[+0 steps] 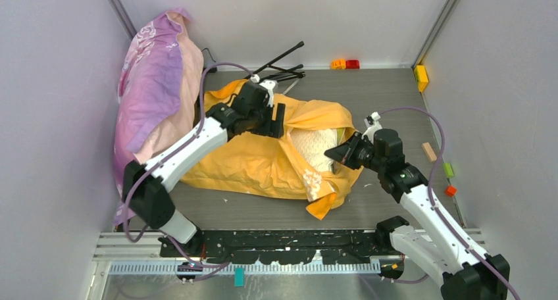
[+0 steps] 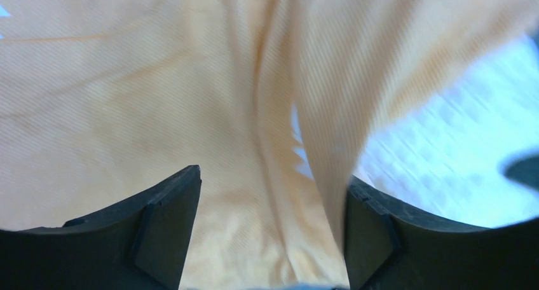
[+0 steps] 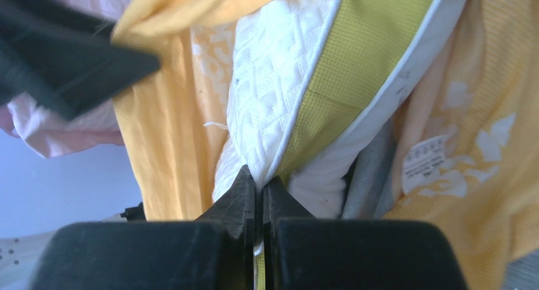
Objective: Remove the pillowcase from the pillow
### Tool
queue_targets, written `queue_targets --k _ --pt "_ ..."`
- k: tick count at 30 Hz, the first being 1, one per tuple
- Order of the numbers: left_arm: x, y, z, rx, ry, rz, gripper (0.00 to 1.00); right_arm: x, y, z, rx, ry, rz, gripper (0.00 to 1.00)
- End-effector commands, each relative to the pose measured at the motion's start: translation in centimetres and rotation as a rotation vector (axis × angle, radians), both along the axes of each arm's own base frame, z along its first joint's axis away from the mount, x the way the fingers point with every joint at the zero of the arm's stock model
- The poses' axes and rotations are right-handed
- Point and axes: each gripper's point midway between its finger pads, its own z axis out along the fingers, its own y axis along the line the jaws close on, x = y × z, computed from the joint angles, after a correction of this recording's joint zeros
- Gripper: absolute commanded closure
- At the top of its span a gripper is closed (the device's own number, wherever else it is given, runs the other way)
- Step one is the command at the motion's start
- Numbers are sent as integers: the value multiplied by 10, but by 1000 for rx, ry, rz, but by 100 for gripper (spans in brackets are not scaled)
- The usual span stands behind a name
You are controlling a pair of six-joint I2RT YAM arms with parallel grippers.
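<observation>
My right gripper (image 3: 259, 189) clamps the pillow (image 3: 270, 93) at its bared corner; my left gripper (image 2: 272, 177) gapes over the case (image 1: 256, 165) covering the rest.

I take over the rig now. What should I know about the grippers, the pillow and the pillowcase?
Left gripper: open over the pillowcase, a fold between its jaws, not gripped.
Right gripper: shut on a corner of the pillow.
The pillow lies mostly inside the pillowcase.
Done: one end of the pillow is bare.
Left: probably grip the pillowcase and pull it off while the right holds.
</observation>
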Motion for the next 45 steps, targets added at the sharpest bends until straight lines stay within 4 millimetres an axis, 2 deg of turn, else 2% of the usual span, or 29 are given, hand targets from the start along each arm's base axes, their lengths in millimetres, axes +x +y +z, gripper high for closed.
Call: queue_targets --k 1,3,6,8,11,15,17,20,24,26,28,30,33,35,38,40,42,44,45 --pt "-59 -16 71 -37 -196 -152 21 30 22 66 144 -154 29 100" --pt "-87 -27 87 -163 -155 -205 19 35 30 73 148 -159 48 100" --pt "-118 -29 101 -298 -103 -217 4 36 42 79 149 -173 70 100" --pt "-138 -30 107 -343 -103 -229 3 35 49 79 150 -176 82 100" --pt "-166 -42 102 -385 -60 -264 0 31 59 78 146 -171 109 100" --pt "-177 -54 82 -416 22 -235 0 25 73 85 159 -196 150 100" --pt "-180 -62 80 -464 53 -238 4 23 78 85 155 -197 156 100" --pt "-182 -66 72 -460 93 -236 17 21 81 84 149 -194 158 100" --pt "-191 -59 40 -339 197 -234 23 22 78 85 139 -203 132 100" --pt "-197 -56 27 -313 239 -248 40 21 74 80 120 -185 115 100" --pt "-202 -49 16 -296 254 -244 64 24 67 77 94 -183 80 100" --pt "-205 -37 7 -276 251 -225 78 29 57 74 51 -183 21 100" --pt "-210 -16 -9 -223 242 -201 85 35 35 74 -29 -197 -80 100" --pt "-216 0 -29 -137 253 -214 88 40 19 79 -76 -221 -153 100" --pt "-209 42 -58 96 230 -168 99 42 2 94 -112 -273 -217 100" --pt "-198 67 -69 217 195 -104 100 41 -2 102 -118 -297 -229 100" --pt "-187 79 -72 255 174 -48 98 37 2 108 -103 -309 -202 100" --pt "-178 77 -67 236 154 -15 86 32 11 111 -75 -307 -150 100" --pt "-173 74 -60 221 139 -6 73 30 16 112 -60 -302 -120 100"
